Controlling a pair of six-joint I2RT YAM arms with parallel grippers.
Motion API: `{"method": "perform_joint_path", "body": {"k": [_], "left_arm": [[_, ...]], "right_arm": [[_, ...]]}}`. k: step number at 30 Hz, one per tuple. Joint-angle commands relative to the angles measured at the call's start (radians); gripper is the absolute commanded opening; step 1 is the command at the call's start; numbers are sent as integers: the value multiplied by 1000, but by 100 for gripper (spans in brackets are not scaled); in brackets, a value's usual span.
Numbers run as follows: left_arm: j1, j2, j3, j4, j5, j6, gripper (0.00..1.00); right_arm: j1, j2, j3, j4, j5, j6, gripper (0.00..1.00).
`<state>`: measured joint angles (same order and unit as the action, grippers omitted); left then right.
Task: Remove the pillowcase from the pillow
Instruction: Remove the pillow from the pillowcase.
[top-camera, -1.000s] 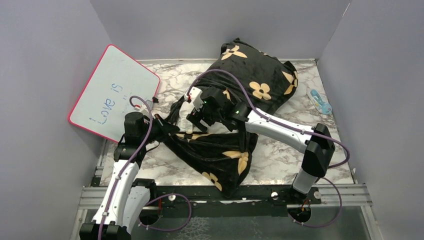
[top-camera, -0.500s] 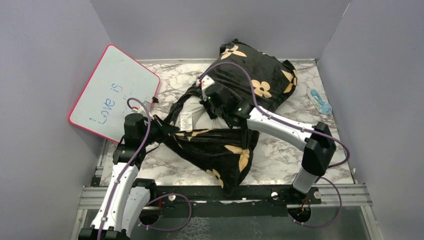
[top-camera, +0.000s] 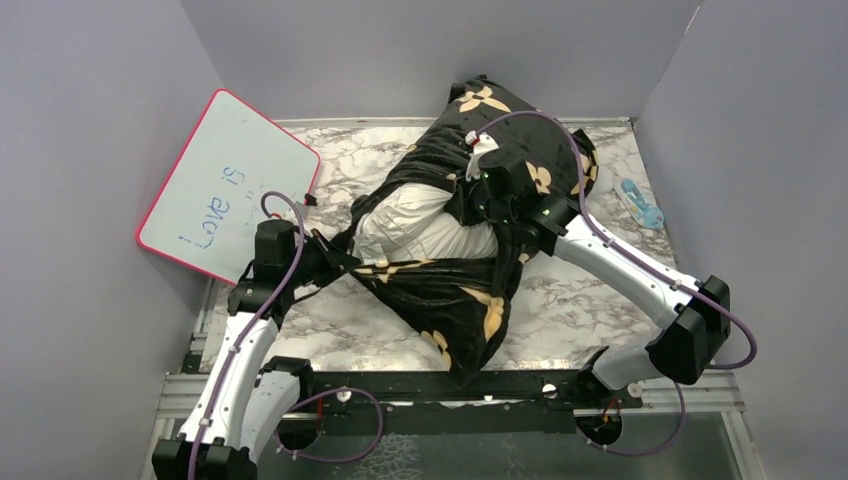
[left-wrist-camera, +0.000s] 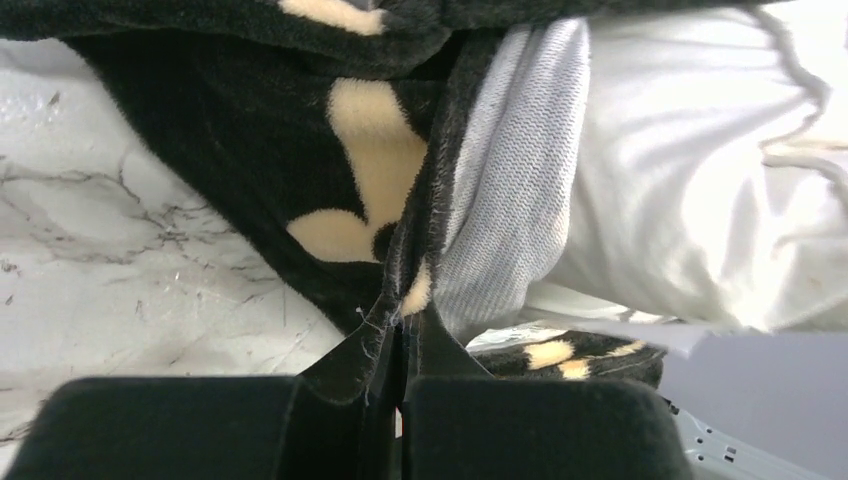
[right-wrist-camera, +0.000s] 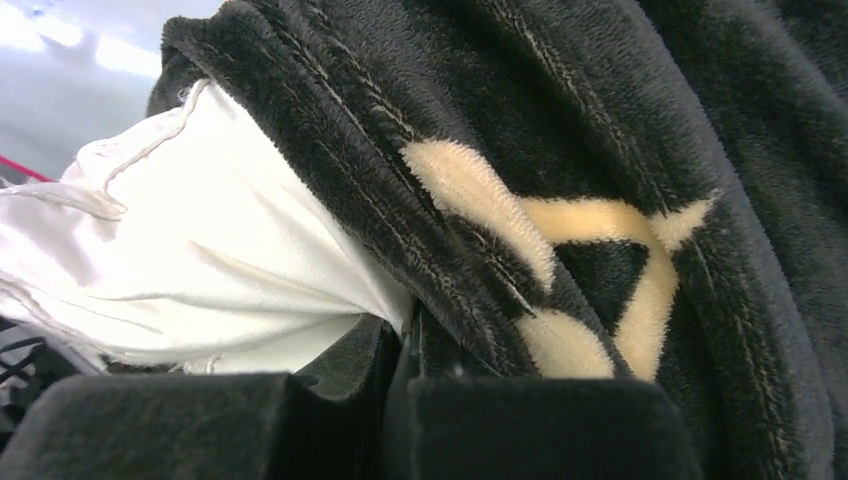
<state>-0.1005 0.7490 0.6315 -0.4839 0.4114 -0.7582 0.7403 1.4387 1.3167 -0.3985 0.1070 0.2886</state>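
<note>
Only one thing here has handwriting on it. It is the whiteboard (top-camera: 228, 185) with the pink rim, at the upper left of the top view. Someone has written "Love is" (top-camera: 214, 212) on it by hand in blue pen. The letters run slanted, climbing from lower left to upper right. "Love" sits lower down and "is" comes after it, higher up. The only marks on the black pillowcase (top-camera: 440, 300) are tan flower shapes, in the middle of the frame.
</note>
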Motion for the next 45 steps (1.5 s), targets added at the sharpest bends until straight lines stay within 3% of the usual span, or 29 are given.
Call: {"method": "perform_joint_path", "body": {"k": [1,5,8,11,16,18,22,33,42,45], "left_arm": [[31,60,-6,-98,-142,91,0],[31,99,-54,8,-48,73,0],[31,125,-101,97,29,65,29],[31,150,-99,109,80,74,48],[31,-13,28,-31,-64,74,77],[31,-62,88,-77,-100,78,84],[31,-74,153,-76,-36,70,88],[18,59,134,155,360,73,89],[-173,148,213,192,319,118,92],[-266,210,212,182,236,110,81]], "right_arm": [[-97,-107,13,-16,61,47,1],[-96,-119,27,-5,-64,86,1],[-96,-114,30,15,-182,109,1],[-96,-84,50,16,-267,113,1],[-96,-13,102,-68,-303,76,3],[-96,-4,103,-88,-313,66,4],[-95,-2,84,-80,-346,64,5],[-96,17,59,-59,-388,84,7],[-94,77,77,-62,-475,99,9],[-92,86,91,-67,-511,95,10]]}}
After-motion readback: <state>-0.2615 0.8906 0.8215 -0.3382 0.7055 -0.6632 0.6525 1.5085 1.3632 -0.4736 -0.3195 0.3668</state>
